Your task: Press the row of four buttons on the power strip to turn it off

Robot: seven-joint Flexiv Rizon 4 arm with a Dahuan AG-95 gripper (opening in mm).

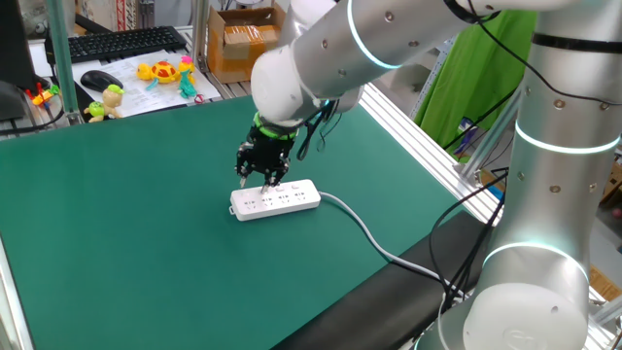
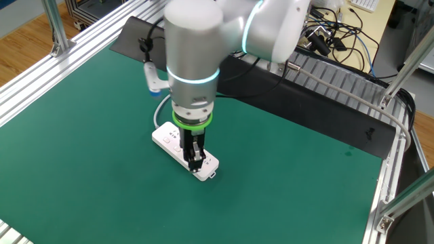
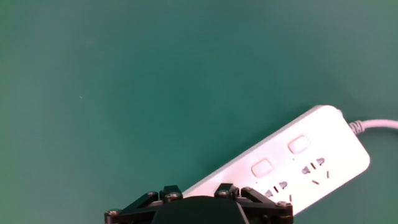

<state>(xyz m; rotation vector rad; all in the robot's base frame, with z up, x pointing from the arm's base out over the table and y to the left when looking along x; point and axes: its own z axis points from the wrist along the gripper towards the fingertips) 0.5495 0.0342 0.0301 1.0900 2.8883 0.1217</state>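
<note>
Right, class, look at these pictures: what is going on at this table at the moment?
A single robot arm is working on a white power strip that lies on a green table. Its claw, partly open and pointing straight down, sits over one end of the strip, at the row of buttons. The hand view shows two buttons uncovered towards the cable end. Whether the claw is actually touching a button cannot be seen.

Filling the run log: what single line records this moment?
fingers: partly open, pointing down | target: long white plastic power strip on green table mat | buttons: two visible
</note>
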